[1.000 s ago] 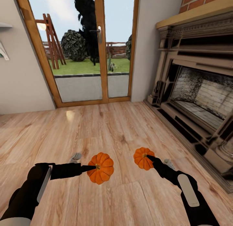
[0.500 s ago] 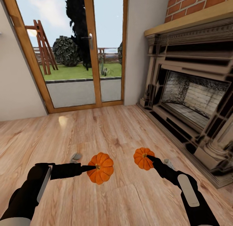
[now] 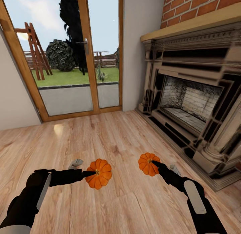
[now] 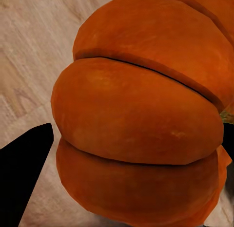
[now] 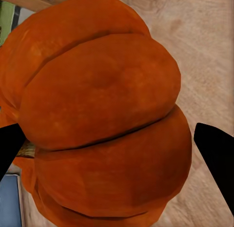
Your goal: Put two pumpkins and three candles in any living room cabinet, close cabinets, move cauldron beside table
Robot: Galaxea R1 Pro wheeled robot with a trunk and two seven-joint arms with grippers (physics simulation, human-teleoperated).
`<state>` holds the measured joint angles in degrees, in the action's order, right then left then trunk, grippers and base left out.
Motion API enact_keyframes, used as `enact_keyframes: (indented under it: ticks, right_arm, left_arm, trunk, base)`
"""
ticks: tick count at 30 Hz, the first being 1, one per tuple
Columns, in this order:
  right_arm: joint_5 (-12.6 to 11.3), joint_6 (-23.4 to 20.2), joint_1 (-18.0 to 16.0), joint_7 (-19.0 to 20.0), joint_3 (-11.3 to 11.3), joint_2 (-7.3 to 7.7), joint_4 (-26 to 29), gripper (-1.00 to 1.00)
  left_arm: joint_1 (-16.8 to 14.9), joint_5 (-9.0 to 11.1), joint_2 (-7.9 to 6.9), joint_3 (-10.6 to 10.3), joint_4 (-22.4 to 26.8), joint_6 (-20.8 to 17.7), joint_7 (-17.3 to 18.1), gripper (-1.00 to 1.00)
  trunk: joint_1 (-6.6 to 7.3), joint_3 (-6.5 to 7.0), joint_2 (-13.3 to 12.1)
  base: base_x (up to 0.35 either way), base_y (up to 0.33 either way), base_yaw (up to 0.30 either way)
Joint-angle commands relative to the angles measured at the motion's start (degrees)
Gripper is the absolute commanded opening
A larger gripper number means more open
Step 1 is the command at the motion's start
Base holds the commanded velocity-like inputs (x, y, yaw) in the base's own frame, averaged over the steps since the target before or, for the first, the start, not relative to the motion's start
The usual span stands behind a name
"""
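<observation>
A robot carries two pumpkins above a wooden floor (image 3: 117,136), between glass doors (image 3: 67,59) and a fireplace (image 3: 190,103). Its left claw (image 3: 89,174) is clenched on the larger pumpkin (image 3: 98,174), its right claw (image 3: 154,163) on the smaller pumpkin (image 3: 148,164), both held forward and apart, apparently for carrying to a cabinet.

Two pumpkins side by side above the floor (image 3: 127,207) — glass door (image 3: 67,59) ahead-left, fireplace (image 3: 194,100) right.
</observation>
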<state>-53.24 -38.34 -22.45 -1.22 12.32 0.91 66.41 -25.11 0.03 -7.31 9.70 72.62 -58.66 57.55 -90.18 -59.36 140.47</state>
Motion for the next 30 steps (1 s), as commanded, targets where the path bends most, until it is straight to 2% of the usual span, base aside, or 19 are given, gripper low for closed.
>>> enact_keyframes:
  ticks: [1, 4, 12, 20, 30]
  right_arm:
    - [-0.3, -0.3, 0.0, -0.1, 0.1, -0.01, 0.0, -1.0]
    - [-0.3, -0.2, 0.0, -0.1, 0.1, -0.03, 0.0, -1.0]
    - [-0.3, -0.2, 0.0, 0.0, 0.1, -0.03, 0.0, -1.0]
    - [-0.4, 0.9, 0.0, 0.0, 0.1, 0.01, 0.0, -1.0]
    - [-0.5, 0.9, 0.0, 0.0, 0.1, -0.03, 0.0, -1.0]
  left_arm:
    - [0.0, 0.1, 0.01, 0.1, 0.0, -0.6, 0.3, -1.0]
    - [0.0, 0.1, 0.08, 0.1, 0.0, -0.6, 0.3, -1.0]
    - [0.0, 0.1, 0.1, 0.1, 0.0, -0.6, 0.3, -1.0]
    - [0.0, 0.1, 0.1, 0.1, 0.0, -0.6, 0.3, -1.0]
    - [0.0, 0.2, 0.1, 0.1, 0.0, -0.6, 0.3, -1.0]
  trunk:
    - [0.24, 0.13, -0.4]
    - [0.9, 0.66, -1.6]
    - [2.65, 2.08, -4.8]
    - [4.41, 3.53, -8.0]
    - [6.61, 5.57, -12.0]
  base:
    - [0.0, 0.0, -0.004]
    - [0.0, 0.0, -0.048]
    - [0.0, 0.0, -0.251]
    - [0.0, 0.0, -0.058]
    - [0.0, 0.0, -0.267]
